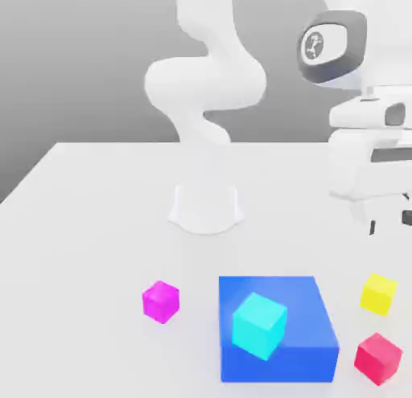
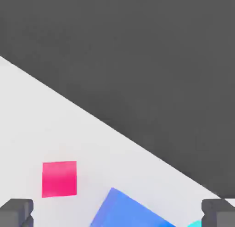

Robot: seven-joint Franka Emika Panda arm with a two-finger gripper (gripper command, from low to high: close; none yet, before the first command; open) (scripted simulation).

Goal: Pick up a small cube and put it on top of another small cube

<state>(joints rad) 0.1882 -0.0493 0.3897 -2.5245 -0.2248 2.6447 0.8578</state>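
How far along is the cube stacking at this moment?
Done: no small cube sits on another. The cyan cube rests on the large blue block; the magenta cube, yellow cube and red cube lie apart on the table. In hand: nothing; the gripper is open and empty, raised above the table. Left: the approach, grasp, lift and placing.

No readable text, label, brand name or number appears anywhere. The only sign is a small round emblem [image 1: 312, 44], a dark grey circle with a light figure inside, set on the white, dark-framed panel of the robot arm [image 1: 331, 47] at about two o'clock in the exterior view; its figure is not legible as letters.
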